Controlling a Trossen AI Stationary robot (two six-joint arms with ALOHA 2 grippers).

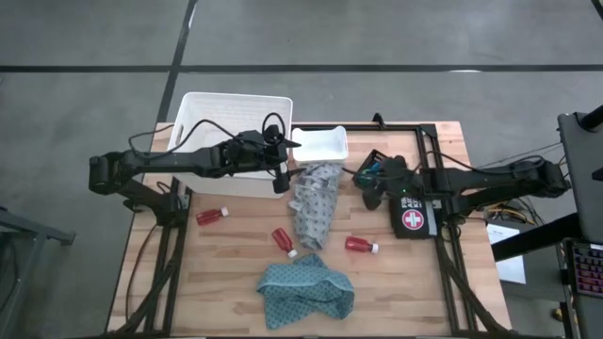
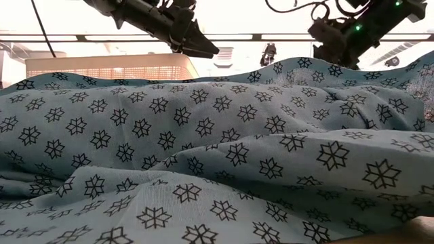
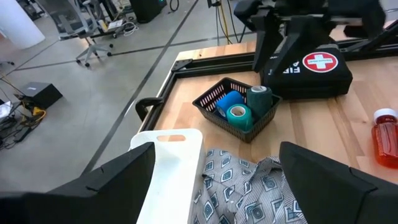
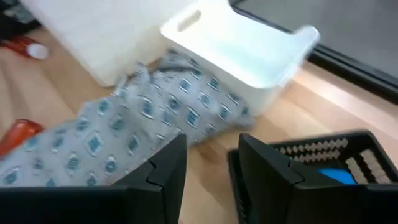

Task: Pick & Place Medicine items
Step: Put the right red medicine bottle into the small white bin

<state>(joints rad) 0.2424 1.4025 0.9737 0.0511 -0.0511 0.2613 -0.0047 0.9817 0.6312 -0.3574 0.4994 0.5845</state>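
Red bottles white-capped, lying flat on table; left claw wide, right claw narrow, empty

Wood table: three red bottles, cloths, bins, apparently pouch.

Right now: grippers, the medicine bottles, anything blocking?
Left gripper open, empty, over grey cloth by white bin. Right gripper empty, near black basket. Three red bottles on table, unpicked, unobstructed.
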